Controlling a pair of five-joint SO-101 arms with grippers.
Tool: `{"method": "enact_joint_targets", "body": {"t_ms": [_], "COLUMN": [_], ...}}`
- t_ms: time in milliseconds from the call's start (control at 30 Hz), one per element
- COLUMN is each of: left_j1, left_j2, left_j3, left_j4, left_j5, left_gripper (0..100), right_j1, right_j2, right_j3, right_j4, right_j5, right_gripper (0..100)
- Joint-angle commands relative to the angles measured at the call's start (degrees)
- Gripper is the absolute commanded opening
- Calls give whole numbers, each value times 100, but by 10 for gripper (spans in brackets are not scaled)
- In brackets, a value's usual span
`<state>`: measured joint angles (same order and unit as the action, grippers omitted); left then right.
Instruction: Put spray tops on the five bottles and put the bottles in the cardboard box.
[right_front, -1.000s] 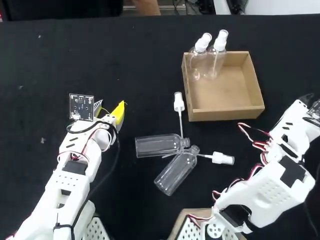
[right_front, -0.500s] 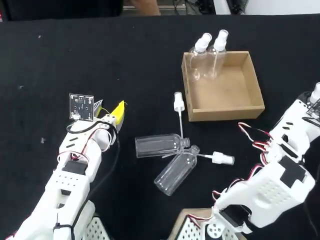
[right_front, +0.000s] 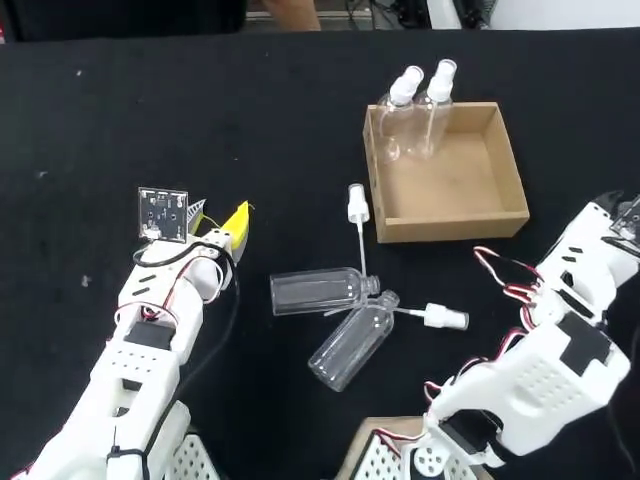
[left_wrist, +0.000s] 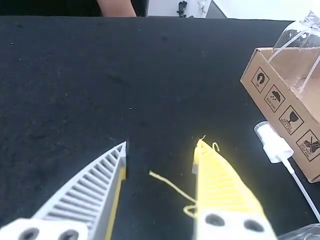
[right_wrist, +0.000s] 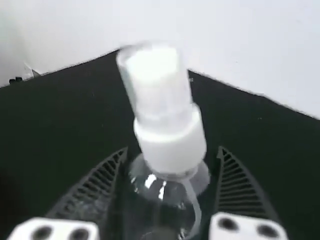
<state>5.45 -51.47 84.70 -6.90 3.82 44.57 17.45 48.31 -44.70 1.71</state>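
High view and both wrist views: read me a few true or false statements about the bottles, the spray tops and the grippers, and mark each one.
1. Two capped clear plastic bottles rest in the brown cardboard box. True.
2. The two clear lying bottles on the black table have tops on. False: their necks are bare, and two loose white spray tops lie near them.
3. The left gripper is open with nothing between its fingers. True.
4. The right gripper is empty. False: it is shut on a spray-topped clear bottle.
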Motion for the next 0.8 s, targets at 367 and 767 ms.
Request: {"method": "enact_joint_targets", "body": {"t_ms": [367,767], "left_j1": [40,40], "left_j2": [-9,-9], "left_j3": [-66,-66], "left_j4": [-114,-114], "left_j5": [-26,-26], "left_gripper": [209,209], "right_j1": [-193,211], "right_j2": [-92,-207], "right_j3": [110,629], "right_j4": [-246,-1626], "right_j5": [62,88], "right_gripper": [211,11]}}
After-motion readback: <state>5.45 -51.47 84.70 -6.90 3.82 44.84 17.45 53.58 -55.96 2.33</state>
